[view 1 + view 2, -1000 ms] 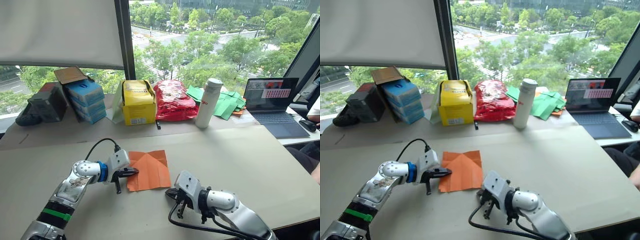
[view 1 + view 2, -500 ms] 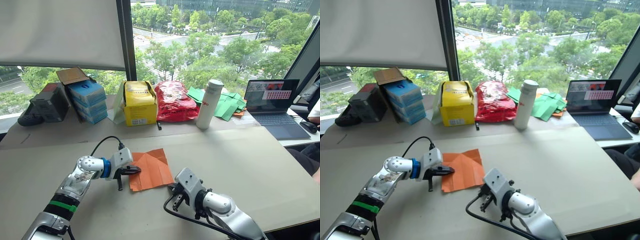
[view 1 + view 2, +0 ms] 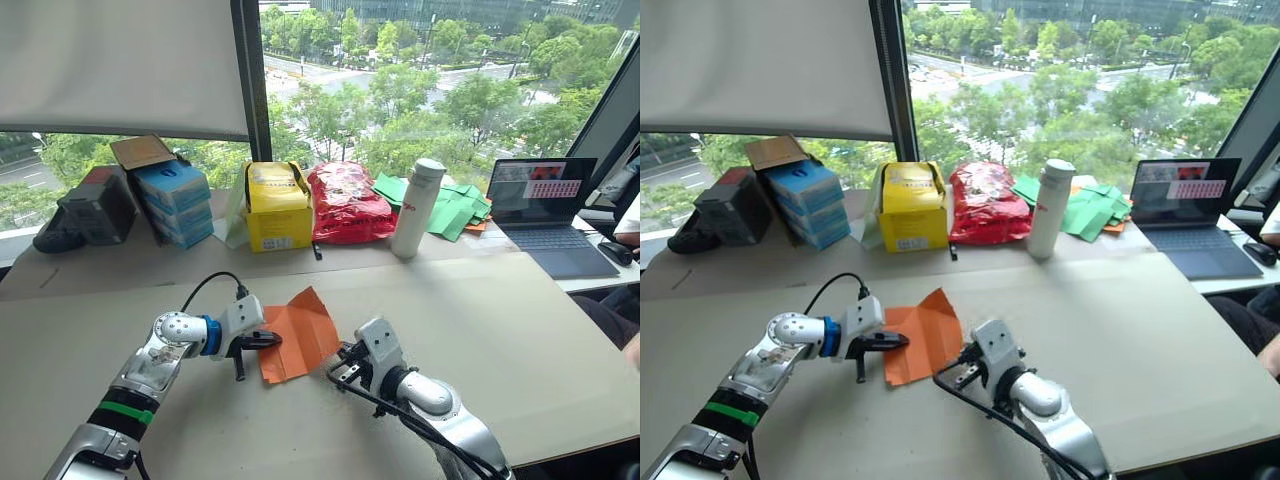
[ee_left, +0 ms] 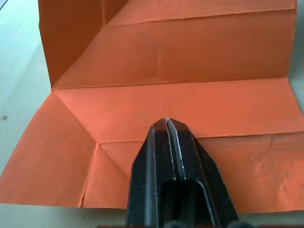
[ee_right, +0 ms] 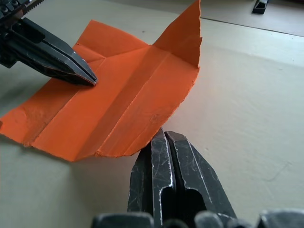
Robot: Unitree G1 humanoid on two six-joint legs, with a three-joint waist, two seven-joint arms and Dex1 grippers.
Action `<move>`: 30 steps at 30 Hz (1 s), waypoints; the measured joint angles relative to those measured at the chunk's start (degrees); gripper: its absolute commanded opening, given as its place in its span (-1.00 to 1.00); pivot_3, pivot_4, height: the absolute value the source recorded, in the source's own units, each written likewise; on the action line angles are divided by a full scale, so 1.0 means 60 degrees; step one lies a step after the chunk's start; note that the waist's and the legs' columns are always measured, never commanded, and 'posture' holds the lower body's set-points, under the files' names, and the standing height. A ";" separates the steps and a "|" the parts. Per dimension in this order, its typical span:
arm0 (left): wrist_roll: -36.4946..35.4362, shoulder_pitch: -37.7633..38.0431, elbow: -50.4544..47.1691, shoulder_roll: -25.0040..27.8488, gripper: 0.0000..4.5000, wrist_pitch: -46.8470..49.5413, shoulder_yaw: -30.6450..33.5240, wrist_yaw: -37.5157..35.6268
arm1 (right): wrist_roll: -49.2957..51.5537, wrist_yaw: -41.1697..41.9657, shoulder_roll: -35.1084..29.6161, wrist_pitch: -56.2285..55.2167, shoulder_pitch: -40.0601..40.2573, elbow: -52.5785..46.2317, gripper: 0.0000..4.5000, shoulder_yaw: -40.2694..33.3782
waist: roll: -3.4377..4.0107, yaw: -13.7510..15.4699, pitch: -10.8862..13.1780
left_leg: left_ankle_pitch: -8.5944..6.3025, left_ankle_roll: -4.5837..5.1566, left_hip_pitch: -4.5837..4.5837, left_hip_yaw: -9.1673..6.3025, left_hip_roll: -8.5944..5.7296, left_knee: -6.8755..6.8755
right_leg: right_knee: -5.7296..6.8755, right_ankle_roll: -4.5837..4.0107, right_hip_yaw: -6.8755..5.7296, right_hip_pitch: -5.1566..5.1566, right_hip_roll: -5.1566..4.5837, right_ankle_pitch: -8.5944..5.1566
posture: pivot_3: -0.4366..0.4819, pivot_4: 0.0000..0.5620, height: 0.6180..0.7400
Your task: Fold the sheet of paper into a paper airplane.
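Observation:
The sheet of paper [image 3: 305, 328], bright orange and creased, lies on the table [image 3: 500, 310] between my two grippers. Its right half stands tilted up, with one corner [image 5: 190, 33] pointing upward. My left gripper [image 4: 167, 122] is shut, and its tip presses down on the left part of the sheet [image 4: 190, 104]. It also shows in the right wrist view as the left gripper [image 5: 90, 78]. My right gripper [image 5: 164, 135] is shut with the sheet's edge between its fingers. Its tip sits at the sheet's near right edge, where the paper lifts off the table.
Along the window sill stand blue boxes [image 3: 172, 200], a yellow box [image 3: 277, 205], a red plastic bag [image 3: 345, 200], a white bottle [image 3: 417, 205] and green paper sheets [image 3: 455, 208]. A laptop [image 3: 545, 205] sits at the far right, with a person's arm beside it.
My right gripper has moved in to the sheet's right edge, and that side of the paper has risen from flat to tilted up. The left gripper stays pressed on the sheet.

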 measured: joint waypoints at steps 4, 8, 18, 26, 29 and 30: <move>0.0000 0.0083 -0.0068 0.0011 -1.00 -0.0003 0.0076 0.0012 | 0.0092 0.0445 0.0175 -0.0654 -0.0634 0.0782 -1.00 -0.0025 | 0.0006 -0.0023 0.0003 | 0.0000 -0.0001 0.0000 -0.0001 -0.0001 -0.0003 | 0.0001 -0.0001 0.0000 -0.0006 0.0004 0.0000 | -0.05 -0.47 1.00; -0.0001 0.0179 -0.0181 0.0038 -1.00 -0.0002 0.0196 0.0061 | 0.0077 0.1223 0.0181 -0.1280 -0.1433 0.1630 -1.00 0.0441 | 0.0007 -0.0038 0.0004 | 0.0003 -0.0004 -0.0002 -0.0003 -0.0001 -0.0014 | 0.0002 -0.0005 0.0001 -0.0013 0.0003 -0.0001 | -0.05 -0.47 1.00; -0.0191 0.1083 -0.1079 0.0590 -1.00 0.0415 0.0967 0.0463 | -0.0224 0.2765 0.0139 -0.1856 -0.2716 0.3558 -1.00 0.1738 | 0.0008 -0.0334 0.0005 | 0.0018 -0.0035 -0.0003 0.0000 0.0010 -0.0073 | 0.0005 -0.0023 0.0020 -0.0048 -0.0004 -0.0009 | -0.05 -0.47 1.00; -0.0483 0.2351 -0.2251 0.1102 -1.00 0.1226 0.1915 0.0947 | -0.0618 0.3419 0.0167 -0.2291 -0.3348 0.4473 -1.00 0.2215 | 0.0017 -0.0383 0.0011 | 0.0015 -0.0042 -0.0003 -0.0003 0.0015 -0.0085 | 0.0005 -0.0034 0.0016 -0.0053 -0.0007 -0.0016 | -0.05 -0.47 1.00; -0.0804 0.2810 -0.2712 0.1345 -1.00 0.1823 0.2382 0.1012 | -0.0694 0.3540 0.0219 -0.2228 -0.3534 0.4654 -1.00 0.2243 | 0.0019 -0.0396 0.0014 | 0.0014 -0.0045 -0.0004 -0.0007 0.0017 -0.0087 | 0.0006 -0.0035 0.0015 -0.0057 -0.0006 -0.0016 | -0.05 -0.47 1.00; -0.0995 0.2900 -0.2866 0.1423 -1.00 0.2139 0.2617 0.1020 | -0.0695 0.3559 0.0227 -0.2223 -0.3549 0.4682 -1.00 0.2234 | 0.0019 -0.0389 0.0016 | 0.0015 -0.0047 -0.0006 -0.0014 0.0017 -0.0086 | 0.0007 -0.0036 0.0014 -0.0057 -0.0006 -0.0016 | -0.05 -0.47 1.00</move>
